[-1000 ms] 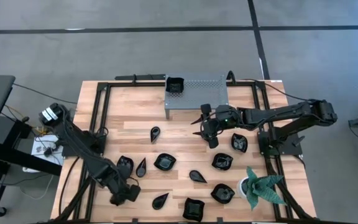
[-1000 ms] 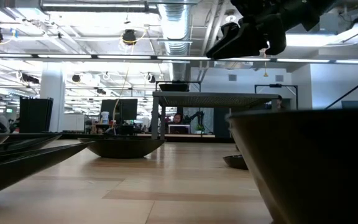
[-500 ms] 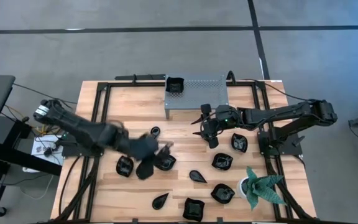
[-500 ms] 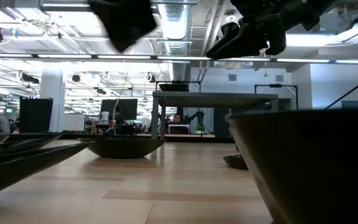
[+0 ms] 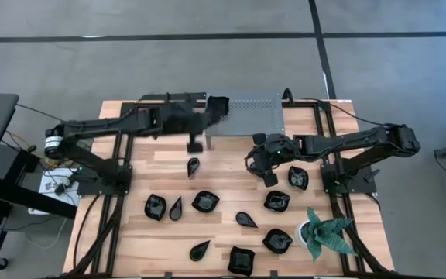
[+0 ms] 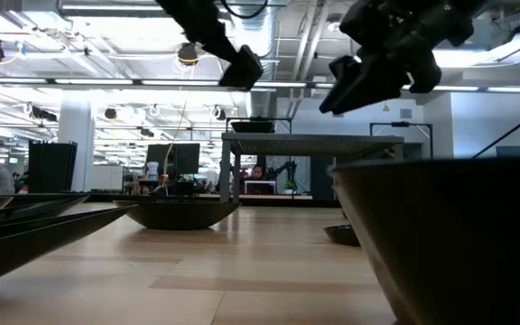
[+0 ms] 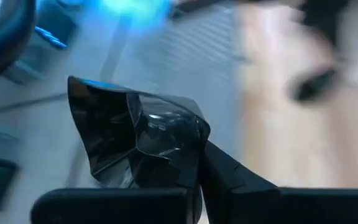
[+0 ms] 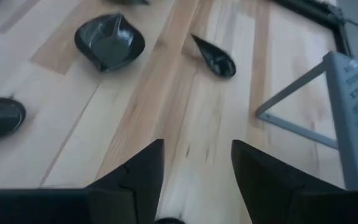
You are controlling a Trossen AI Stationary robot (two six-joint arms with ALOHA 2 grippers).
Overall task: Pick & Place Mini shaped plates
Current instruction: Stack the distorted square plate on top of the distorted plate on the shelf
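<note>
Black and glossy, a small angular plate (image 7: 138, 134) sits clamped between the fingers of the left gripper (image 5: 194, 118), which is stretched over the far side of the wooden table (image 5: 161, 167), just beside the grey perforated metal shelf (image 5: 250, 112). The plate's exact place over the shelf corner is hard to tell because the arm blurs there. The right gripper (image 5: 263, 158) hangs above the bare wood in front of the shelf; its two dark fingers (image 8: 135, 171) stand well apart and hold nothing. On the table lie more small black plates: a teardrop one (image 5: 193, 165) near the shelf legs, a wavy-rimmed round one (image 5: 204, 202) in the middle, a square one (image 5: 241, 260) at the near edge. A green spiky plant (image 5: 327, 231) stands at the near right corner.
</note>
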